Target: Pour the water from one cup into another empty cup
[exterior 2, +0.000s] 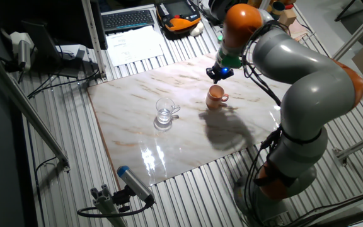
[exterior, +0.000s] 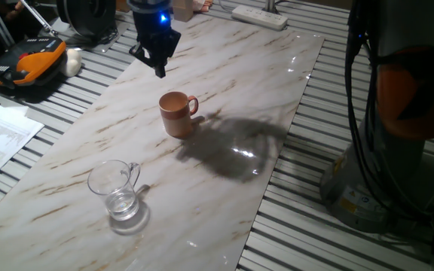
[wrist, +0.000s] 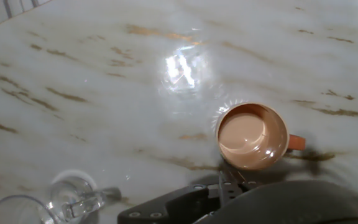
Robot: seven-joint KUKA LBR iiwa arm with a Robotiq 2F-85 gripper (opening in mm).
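Sitting low and left on the marble table point(exterior: 66, 181) is the glass mug point(exterior: 115, 190), upright, a little water point(exterior: 122, 205) pooled at its bottom. Centre frame, well apart from it, stands the brown mug point(exterior: 177, 114). Above it, toward the top, hangs the gripper point(exterior: 159, 66), fingers looking pressed together, holding nothing.

no readable text, paper sheets' print too small
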